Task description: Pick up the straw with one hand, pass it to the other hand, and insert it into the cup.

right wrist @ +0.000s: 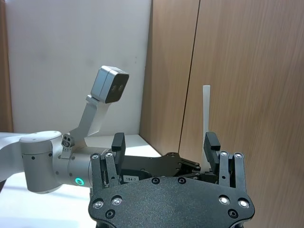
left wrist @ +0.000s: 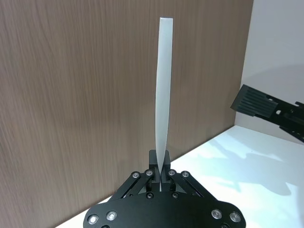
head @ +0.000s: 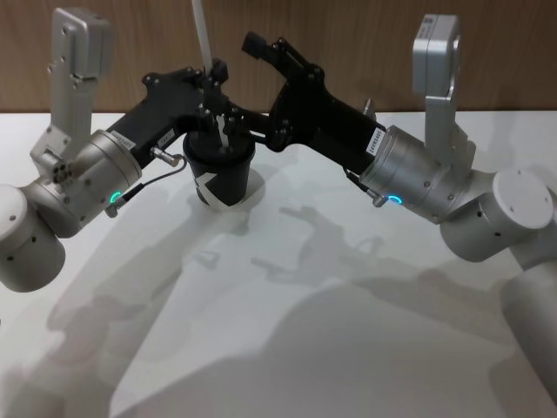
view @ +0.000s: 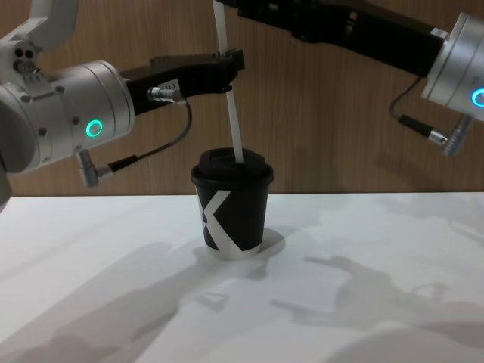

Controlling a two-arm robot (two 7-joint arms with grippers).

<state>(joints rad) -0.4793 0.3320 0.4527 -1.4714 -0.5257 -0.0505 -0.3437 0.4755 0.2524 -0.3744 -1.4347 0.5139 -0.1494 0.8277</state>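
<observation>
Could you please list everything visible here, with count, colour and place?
straw: one, white, upright, lower end in the cup's lid, pinched partway up by the left gripper.
cup: one, black with white mark, lidded, standing on the table.
table: one, white, under the cup.
wall: one, brown wood, behind the table.
left gripper: one, black, green ring, shut on the straw above the cup.
right gripper: one, black, blue ring, open, just right of the straw.

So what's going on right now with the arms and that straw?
Left gripper shut on straw, lower end at the lid of the cup. Right gripper open, just right of the straw. Nothing in the way.
</observation>
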